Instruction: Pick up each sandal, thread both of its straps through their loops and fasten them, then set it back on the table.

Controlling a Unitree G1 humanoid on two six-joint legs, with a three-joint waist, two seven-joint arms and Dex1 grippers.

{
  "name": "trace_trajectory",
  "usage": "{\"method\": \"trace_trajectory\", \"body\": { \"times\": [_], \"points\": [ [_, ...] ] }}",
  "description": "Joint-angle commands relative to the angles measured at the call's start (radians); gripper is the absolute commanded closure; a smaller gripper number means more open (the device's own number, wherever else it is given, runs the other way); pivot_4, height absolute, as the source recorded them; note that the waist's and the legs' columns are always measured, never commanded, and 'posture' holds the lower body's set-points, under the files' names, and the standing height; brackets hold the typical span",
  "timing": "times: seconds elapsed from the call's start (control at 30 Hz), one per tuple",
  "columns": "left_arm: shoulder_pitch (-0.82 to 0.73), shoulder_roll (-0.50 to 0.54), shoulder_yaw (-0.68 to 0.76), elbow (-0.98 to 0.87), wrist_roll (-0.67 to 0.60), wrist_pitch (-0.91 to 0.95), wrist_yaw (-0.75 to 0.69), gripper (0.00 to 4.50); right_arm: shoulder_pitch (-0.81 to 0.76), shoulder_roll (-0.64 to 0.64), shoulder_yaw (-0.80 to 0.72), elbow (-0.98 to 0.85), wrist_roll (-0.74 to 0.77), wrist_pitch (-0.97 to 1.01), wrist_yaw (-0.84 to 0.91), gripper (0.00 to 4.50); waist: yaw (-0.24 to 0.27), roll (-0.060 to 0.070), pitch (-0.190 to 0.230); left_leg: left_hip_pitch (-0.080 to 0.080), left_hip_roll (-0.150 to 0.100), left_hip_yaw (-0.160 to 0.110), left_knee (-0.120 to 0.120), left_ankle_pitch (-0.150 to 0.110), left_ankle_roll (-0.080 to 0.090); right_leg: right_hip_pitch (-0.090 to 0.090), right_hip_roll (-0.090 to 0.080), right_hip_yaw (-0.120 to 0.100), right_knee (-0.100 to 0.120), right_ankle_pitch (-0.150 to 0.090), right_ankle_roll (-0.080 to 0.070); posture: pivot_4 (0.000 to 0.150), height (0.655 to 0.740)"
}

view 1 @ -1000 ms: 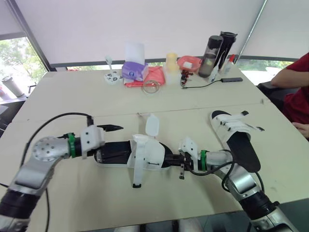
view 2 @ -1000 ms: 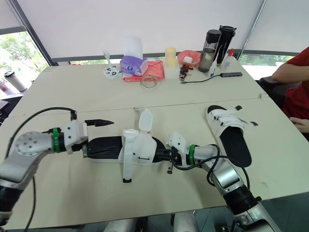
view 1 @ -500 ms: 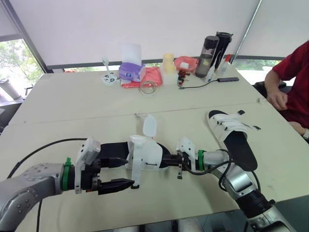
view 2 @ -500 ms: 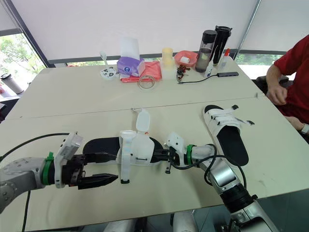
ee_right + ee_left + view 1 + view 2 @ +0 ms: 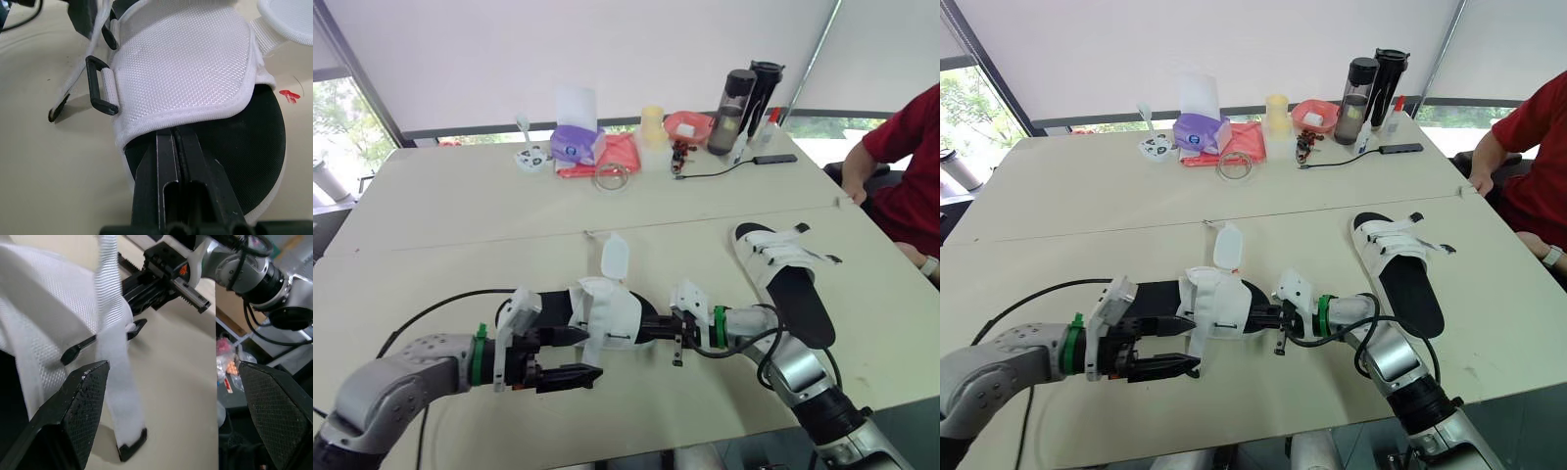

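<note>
Right pincer is shut on top of the black toe end of the unfastened sandal, which lies near the 6 o'clock edge of the bench. I cannot tell whether its sole is lifted off the surface. Left pincer is released, with one finger on either side of the loose strap that dangles off the sandal's 6 o'clock side, and neither finger touches it. The second strap sticks up at 12 o'clock, and the black loop sits empty on the white upper. The other sandal lies well apart at 3 o'clock, straps across it.

My worry is the grab itself. The strap is limp and hangs nearer one finger, so if I close off-centre it may fold or slide out. Pulling hard on it could also twist the sandal under my right fingers, which only lie shut on top of the toe end. The stiff black tip could then jam at the loop instead of passing through.
</note>
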Motion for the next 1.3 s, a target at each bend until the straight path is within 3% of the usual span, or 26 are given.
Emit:
{"method": "trace_trajectory", "body": {
  "times": [0.03, 0.27, 0.97, 1.07, 1.3],
  "points": [
    [-0.014, 0.017, 0.035, 0.023, 0.009, -0.01, -0.045, 0.17, 0.028, -0.028, 0.003, 0.054, -0.061, 0.056, -0.033, 4.5, 0.0, 0.0, 0.0, 0.0, 0.0, 0.0, 0.0, 0.0, 0.0, 0.0, 0.0, 0.0, 0.0, 0.0, 0.0, 0.15, 0.74],
    [0.011, 0.076, 0.099, 0.048, -0.014, 0.024, -0.121, 0.17, 0.04, -0.023, 0.005, 0.061, -0.067, 0.049, -0.039, 4.5, 0.0, 0.0, 0.0, 0.0, 0.0, 0.0, -0.001, 0.0, 0.0, -0.001, 0.0, -0.001, -0.001, -0.002, 0.003, 0.15, 0.74],
    [-0.105, -0.045, -0.091, 0.163, 0.111, 0.022, -0.194, 0.17, 0.018, -0.006, 0.003, 0.081, -0.073, 0.049, -0.053, 4.5, 0.001, 0.0, 0.0, -0.001, 0.001, 0.0, -0.002, 0.0, 0.0, 0.0, -0.001, -0.001, -0.002, -0.002, 0.003, 0.15, 0.74],
    [-0.12, -0.061, -0.108, 0.18, 0.117, 0.027, -0.213, 1.0, 0.016, -0.006, 0.003, 0.083, -0.074, 0.047, -0.052, 4.5, 0.0, 0.0, 0.0, -0.001, 0.001, 0.0, -0.002, 0.0, 0.0, 0.0, -0.001, -0.001, -0.002, -0.002, 0.003, 0.15, 0.74],
    [-0.155, -0.118, -0.087, 0.213, 0.113, 0.039, -0.177, 4.45, 0.014, -0.005, 0.004, 0.085, -0.075, 0.047, -0.052, 4.5, -0.001, 0.0, 0.0, -0.001, 0.001, 0.0, -0.002, 0.0, 0.0, 0.0, -0.001, -0.001, -0.002, -0.002, 0.003, 0.15, 0.74]
  ]
}}
